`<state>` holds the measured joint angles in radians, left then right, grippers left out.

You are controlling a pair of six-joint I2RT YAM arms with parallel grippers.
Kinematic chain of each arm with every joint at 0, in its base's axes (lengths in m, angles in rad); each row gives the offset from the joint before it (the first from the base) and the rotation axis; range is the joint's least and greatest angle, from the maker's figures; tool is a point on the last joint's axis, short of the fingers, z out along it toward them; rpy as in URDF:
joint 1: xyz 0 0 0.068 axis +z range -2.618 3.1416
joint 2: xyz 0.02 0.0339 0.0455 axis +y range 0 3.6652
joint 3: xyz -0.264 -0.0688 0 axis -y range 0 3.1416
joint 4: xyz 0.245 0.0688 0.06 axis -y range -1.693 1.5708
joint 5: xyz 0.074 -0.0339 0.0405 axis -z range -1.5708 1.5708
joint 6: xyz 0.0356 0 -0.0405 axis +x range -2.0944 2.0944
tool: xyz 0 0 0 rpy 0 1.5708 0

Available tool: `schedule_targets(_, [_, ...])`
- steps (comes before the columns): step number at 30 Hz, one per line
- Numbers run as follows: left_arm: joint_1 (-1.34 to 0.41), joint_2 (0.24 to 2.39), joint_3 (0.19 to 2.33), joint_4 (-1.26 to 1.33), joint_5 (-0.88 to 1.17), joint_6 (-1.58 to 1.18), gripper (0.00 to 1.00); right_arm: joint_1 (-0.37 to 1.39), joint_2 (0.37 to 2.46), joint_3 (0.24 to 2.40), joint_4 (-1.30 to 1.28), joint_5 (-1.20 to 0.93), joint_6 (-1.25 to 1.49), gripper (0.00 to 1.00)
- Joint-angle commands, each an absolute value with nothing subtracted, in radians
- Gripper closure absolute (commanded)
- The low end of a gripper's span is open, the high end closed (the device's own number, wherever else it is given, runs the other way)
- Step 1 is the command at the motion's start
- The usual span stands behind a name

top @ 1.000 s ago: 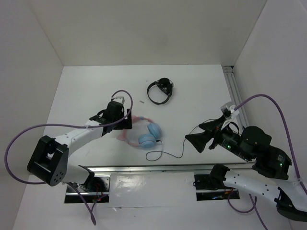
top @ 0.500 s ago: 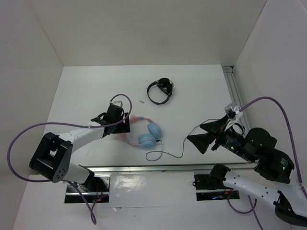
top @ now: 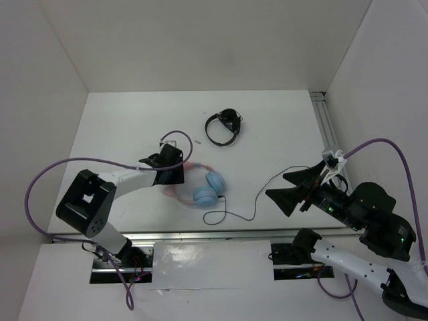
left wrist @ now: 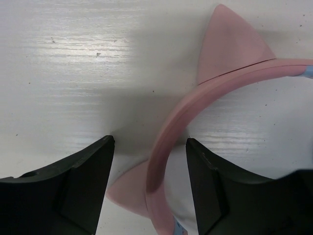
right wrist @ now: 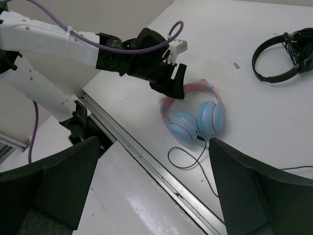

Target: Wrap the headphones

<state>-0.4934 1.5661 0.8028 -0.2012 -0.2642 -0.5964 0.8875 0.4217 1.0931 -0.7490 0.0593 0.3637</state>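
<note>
**Left jaws astride the pink band, no pinch yet**

The left gripper [left wrist: 150, 147] has its fingers [left wrist: 83, 181] parted, one either side of the pink headband [left wrist: 171, 122]. The band sits much nearer the finger at 3 o'clock, with bare table showing between it and the finger at 9 o'clock. One cat ear [left wrist: 230, 44] points to 12 o'clock, and the other lies low between the jaws. The right gripper [top: 275, 184] hangs wide open with nothing in it.

The headphones [top: 200, 184] lie flat near the table's middle, with the blue earcups [top: 210, 188] side by side at their 4 o'clock end. The left gripper is at their 9 o'clock, the right gripper well apart at 3 o'clock.

Risks, as I judge them:
- **Band pushed aside:** it is off-centre in the jaws, so one pad would meet it first and could push the headphones across the smooth table [top: 134, 127] rather than grip them.
- **Weak hold:** the lower ear could get caught in the pinch, leaving a slanted grip.
- **Cable trouble:** the thin black cable [top: 234, 215] loops loose from the earcups toward 3 o'clock. A lift could drag it, or catch it on the rail [top: 221, 234] at 6 o'clock.

The black headphones [top: 223, 127] lie apart at 1 o'clock, clear of both arms. Nothing blocks the right gripper's way to the cable.
</note>
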Motion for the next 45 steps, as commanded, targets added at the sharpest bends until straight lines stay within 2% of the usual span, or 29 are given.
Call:
schedule_targets(1, [-0.509, 1.612, 0.822, -0.301, -0.270, -0.660, 0.28, 0.882, 0.426, 1.121, -0.710, 0.035, 0.347, 0.01])
schedule_targets(2, [-0.524, 1.612, 0.822, -0.317, -0.281, -0.660, 0.33, 0.882, 0.426, 1.121, -0.710, 0.035, 0.347, 0.01])
schedule_targets(7, [-0.568, 1.646, 0.884, -0.448, -0.360, -0.732, 0.36, 0.873, 0.417, 1.112, -0.678, 0.026, 0.356, 0.01])
schedule_targets(9, [-0.568, 1.675, 0.906, -0.474, -0.371, -0.732, 0.50, 0.873, 0.408, 1.103, -0.667, 0.026, 0.356, 0.01])
schedule_targets(10, [-0.577, 1.675, 0.907, -0.474, -0.382, -0.742, 0.64, 0.873, 0.408, 1.103, -0.667, 0.026, 0.356, 0.01])
schedule_targets(13, [-0.577, 1.715, 0.907, -0.486, -0.382, -0.753, 0.64, 0.873, 0.408, 1.112, -0.667, 0.017, 0.365, 0.01])
schedule_targets(16, [-0.577, 1.747, 0.907, -0.497, -0.382, -0.772, 0.69, 0.855, 0.399, 1.132, -0.667, 0.008, 0.365, 0.01])
schedule_targets(17, [-0.577, 1.756, 0.907, -0.497, -0.382, -0.772, 0.74, 0.839, 0.399, 1.143, -0.676, -0.001, 0.356, 0.01])
schedule_targets(18, [-0.577, 1.756, 0.917, -0.497, -0.382, -0.785, 0.87, 0.839, 0.399, 1.143, -0.676, -0.002, 0.356, 0.01])
schedule_targets(20, [-0.566, 1.756, 0.917, -0.497, -0.382, -0.785, 1.00, 0.802, 0.409, 1.154, -0.689, -0.026, 0.335, 0.01])
schedule_targets(24, [-0.557, 1.738, 0.959, -0.549, -0.390, -0.831, 1.00, 0.759, 0.440, 1.131, -0.709, -0.047, 0.311, 0.01])
schedule_targets(26, [-0.569, 1.686, 1.015, -0.663, -0.463, -0.909, 1.00, 0.750, 0.451, 1.077, -0.661, -0.075, 0.301, 0.01])
schedule_targets(29, [-0.578, 1.569, 1.154, -0.823, -0.550, -0.986, 1.00, 0.750, 0.524, 0.999, -0.501, -0.182, 0.261, 0.01])
schedule_targets(34, [-0.578, 1.509, 1.429, -1.208, -0.725, -1.043, 1.00, 0.750, 0.647, 0.868, -0.270, -0.291, 0.143, 0.01])
schedule_targets(38, [-0.578, 1.428, 1.561, -1.357, -0.801, -1.034, 1.00, 0.750, 0.683, 0.787, -0.068, -0.362, 0.077, 0.01])
schedule_targets(45, [-0.473, 1.249, 1.628, -1.358, -0.747, -0.864, 1.00, 0.759, 0.794, 0.727, 0.162, -0.289, 0.023, 0.01])
